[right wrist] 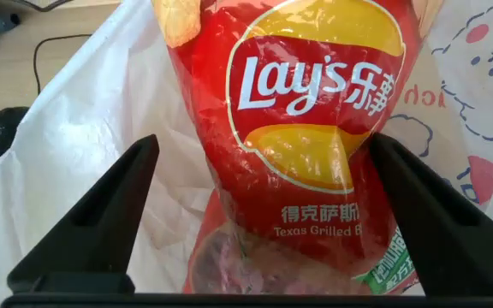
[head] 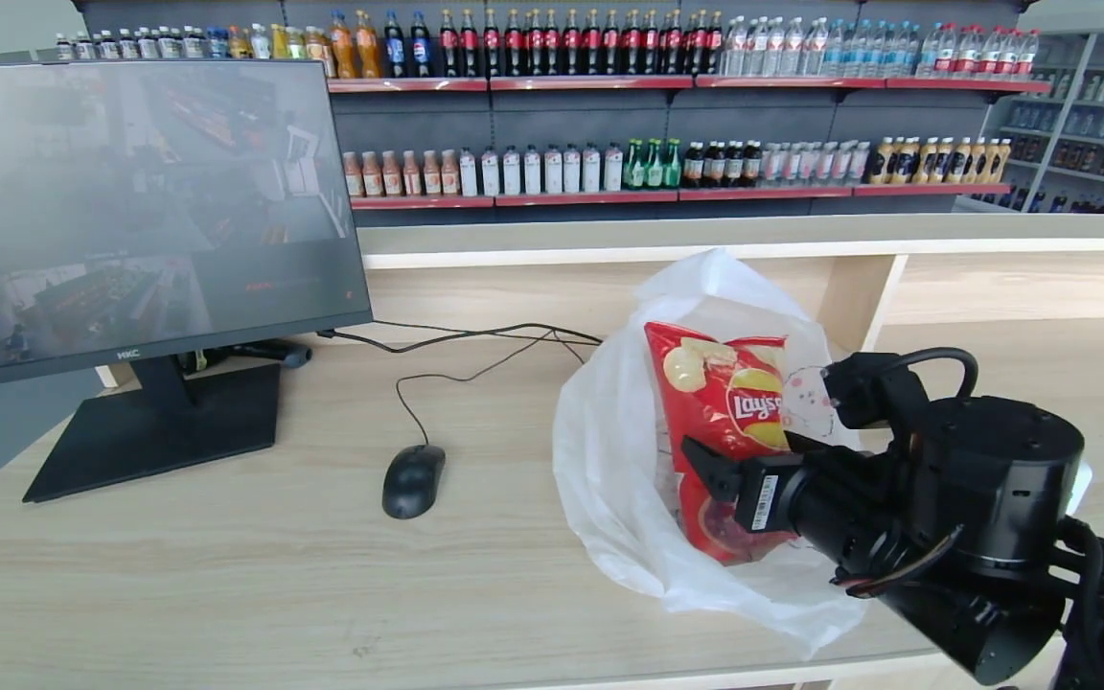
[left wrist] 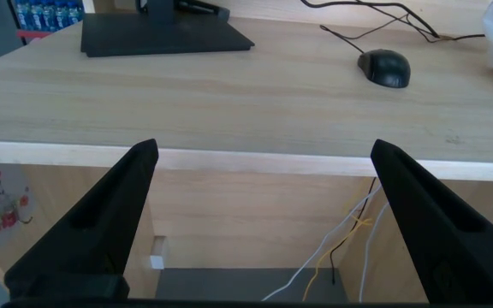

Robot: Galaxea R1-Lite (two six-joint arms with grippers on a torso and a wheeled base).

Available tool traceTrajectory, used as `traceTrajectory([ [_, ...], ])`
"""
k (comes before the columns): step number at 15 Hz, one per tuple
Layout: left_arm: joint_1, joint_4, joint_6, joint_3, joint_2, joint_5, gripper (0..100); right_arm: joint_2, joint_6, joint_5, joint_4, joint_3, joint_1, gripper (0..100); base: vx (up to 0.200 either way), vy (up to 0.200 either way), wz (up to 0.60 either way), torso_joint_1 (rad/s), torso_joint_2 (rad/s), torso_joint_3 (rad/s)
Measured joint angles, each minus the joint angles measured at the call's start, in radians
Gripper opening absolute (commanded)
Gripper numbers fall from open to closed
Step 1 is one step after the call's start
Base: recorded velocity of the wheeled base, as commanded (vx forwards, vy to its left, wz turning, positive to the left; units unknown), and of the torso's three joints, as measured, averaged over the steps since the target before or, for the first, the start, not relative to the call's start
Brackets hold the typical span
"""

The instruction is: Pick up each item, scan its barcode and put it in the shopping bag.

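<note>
Right gripper stood with its jaws spread wide and nothing clamped between them, poised at the mouth of the shopping bag. The red chip bag stood upright just ahead of the fingertips, inside the white film; whether either finger brushed it could not be told. Well off to the other side, the left gripper hung equally wide open and empty, just below the front edge of the counter. Judged from this, the item looked delivered and the risk lay in the retreat. A finger could snag the thin film and drag the shopping bag toward the near counter edge, or nudge the tall, lightly propped chip bag so that it toppled out. Closing the jaws here would crush the contents. Squarely before the open jaws, the chip bag's face carried a round yellow-and-red logo with white lettering, small lines of Chinese characters and Latin letters beneath it, and a green flash at the corner. Just beyond the right-hand finger the white film bore a cartoon bear and pink lettering, cut off at the edge.
</note>
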Motion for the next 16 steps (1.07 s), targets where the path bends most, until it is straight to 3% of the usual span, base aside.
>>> traceTrajectory([
  [4, 0.0, 0.0, 0.0, 0.0, 0.0, 0.0, 100, -0.013, -0.006, 0.002, -0.038, -0.036, 0.001, 100, 0.0, 0.0, 0.0, 0.0, 0.0, 0.0],
  [8, 0.0, 0.0, 0.001, 0.0, 0.0, 0.0, 100, -0.018, -0.03, 0.003, -0.169, -0.07, -0.007, 100, 0.0, 0.0, 0.0, 0.0, 0.0, 0.0],
  [10, 0.0, 0.0, 0.002, 0.0, 0.0, 0.0, 100, -0.014, -0.089, 0.011, -0.308, -0.062, -0.01, 100, 0.0, 0.0, 0.0, 0.0, 0.0, 0.0],
  [13, 0.0, 0.0, 0.002, 0.0, 0.0, 0.0, 100, 0.05, -0.188, 0.179, -0.54, -0.103, -0.031, 100, 0.0, 0.0, 0.0, 0.0, 0.0, 0.0],
  [16, 0.0, 0.0, 0.002, 0.0, 0.0, 0.0, 100, 0.126, -0.297, 0.33, -0.621, -0.141, -0.068, 100, 0.0, 0.0, 0.0, 0.0, 0.0, 0.0],
])
